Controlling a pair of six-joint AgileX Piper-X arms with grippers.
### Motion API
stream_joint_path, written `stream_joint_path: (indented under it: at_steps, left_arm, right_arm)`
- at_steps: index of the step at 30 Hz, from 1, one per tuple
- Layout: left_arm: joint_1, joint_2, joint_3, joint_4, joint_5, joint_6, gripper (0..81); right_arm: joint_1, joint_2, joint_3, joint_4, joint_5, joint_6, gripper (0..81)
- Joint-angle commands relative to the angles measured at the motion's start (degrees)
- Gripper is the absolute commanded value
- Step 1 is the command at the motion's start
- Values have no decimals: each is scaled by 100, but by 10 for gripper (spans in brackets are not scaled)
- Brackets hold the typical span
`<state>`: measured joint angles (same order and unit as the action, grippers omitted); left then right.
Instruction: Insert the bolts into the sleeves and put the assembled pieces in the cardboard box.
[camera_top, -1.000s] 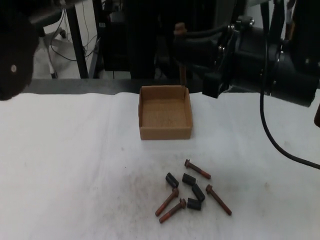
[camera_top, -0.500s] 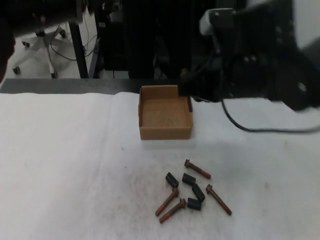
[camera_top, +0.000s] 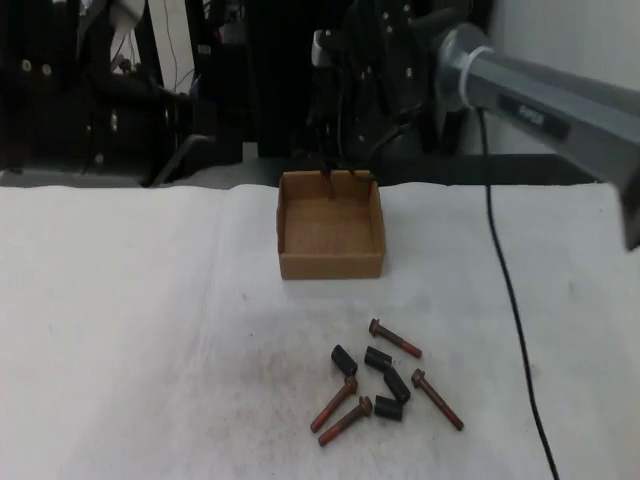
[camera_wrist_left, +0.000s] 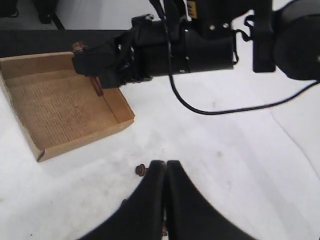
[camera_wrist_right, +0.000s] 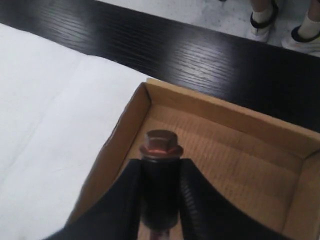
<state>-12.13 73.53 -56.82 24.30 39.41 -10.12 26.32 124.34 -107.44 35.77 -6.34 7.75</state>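
Note:
The cardboard box (camera_top: 330, 267) stands at the middle of the white cloth's back edge. My right gripper (camera_wrist_right: 160, 172) is shut on an assembled piece (camera_wrist_right: 161, 145), a rust-coloured bolt in a black sleeve, held upright over the box's (camera_wrist_right: 225, 107) far side. In the left wrist view the right gripper (camera_wrist_left: 100, 75) and the assembled piece (camera_wrist_left: 96, 86) hang just above the box (camera_wrist_left: 85, 140). Loose bolts (camera_top: 395, 338) and black sleeves (camera_top: 397, 384) lie in a cluster in front of the box. My left gripper (camera_wrist_left: 163, 175) is shut with nothing in it, above the cloth near a bolt head (camera_wrist_left: 140, 170).
The right arm (camera_top: 540, 95) reaches in from the right, and its cable (camera_top: 505, 290) hangs down over the cloth. A dark bench edge (camera_wrist_right: 150, 40) runs behind the box. White cloth (camera_top: 120, 330) lies bare to the left.
The right arm has swung away from the camera and down, carrying the assembled piece to the box's far side. The loose bolts and sleeves have not moved.

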Motion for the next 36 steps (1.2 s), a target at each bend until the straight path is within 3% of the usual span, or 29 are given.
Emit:
stream_joint_path:
  at_steps: [1,8,10,14,16,20,27,30,36]
  left_arm:
    - [16,-68,-40,79,-38,117,3]
    - [16,-68,-40,78,-116,181,3]
    - [16,-68,-40,78,-171,315,3]
    - [16,-68,-40,78,-170,384,3]
    - [16,-68,-40,78,-170,384,3]
    - [16,-68,-40,78,-170,398,3]
    - [-100,-68,-40,314,-162,427,3]
    - [-409,-68,-40,568,-344,282,3]
    - [-1471,-68,-40,794,-1569,416,3]
  right_arm:
    - [-113,521,-709,360,43,-25,8]
    - [-187,838,-745,427,43,-52,22]
    - [-189,900,-745,404,29,-102,90]
    - [-189,958,-745,407,0,-179,328]
    - [-189,935,-763,430,0,-179,384]
    - [-228,684,-781,563,0,-179,334]
    - [-341,-278,-781,1214,0,-130,116]
    - [-373,-702,-741,2116,14,-286,6]
    - [-420,-1425,105,3296,40,-775,8]
